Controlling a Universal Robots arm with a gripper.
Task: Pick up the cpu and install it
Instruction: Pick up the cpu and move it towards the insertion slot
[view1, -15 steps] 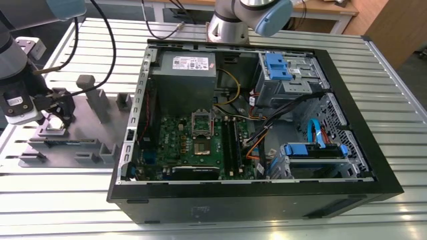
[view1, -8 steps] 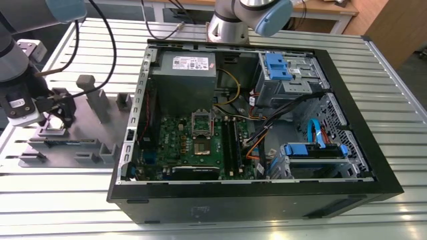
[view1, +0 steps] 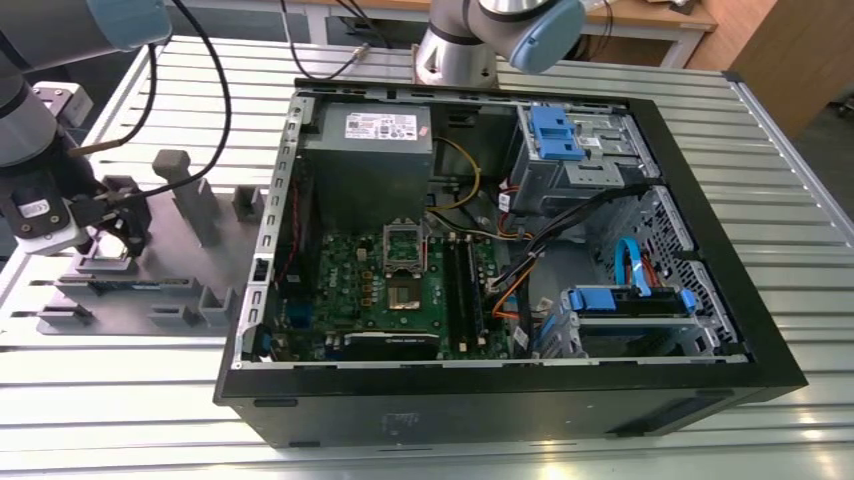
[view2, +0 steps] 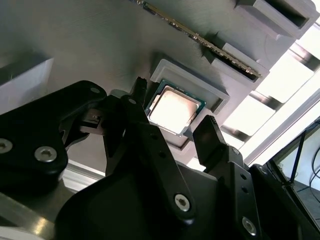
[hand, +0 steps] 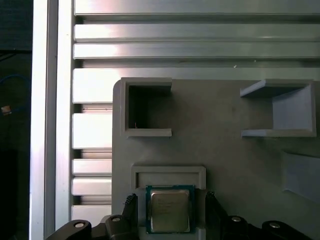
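Observation:
The cpu (hand: 169, 210) is a small square chip with a silvery top and a green edge. It lies flat in a shallow grey holder (hand: 167, 172) on the fixture plate, and it appears in both wrist views (view2: 173, 111). My gripper (hand: 170, 200) hangs just above it, open, with one black fingertip (view2: 139, 85) on each side of the chip and a gap between each fingertip and the chip. In the exterior view my gripper (view1: 114, 222) is over the fixture plate (view1: 160, 295), to the left of the computer case.
The open computer case (view1: 507, 390) lies on the slatted metal table (view1: 107, 400). On its green motherboard the socket (view1: 404, 292) has its hinged metal frame (view1: 404, 243) raised. Grey fixture blocks (view1: 187, 195) stand around my gripper. A grey power-supply box (view1: 367, 130) sits at the back.

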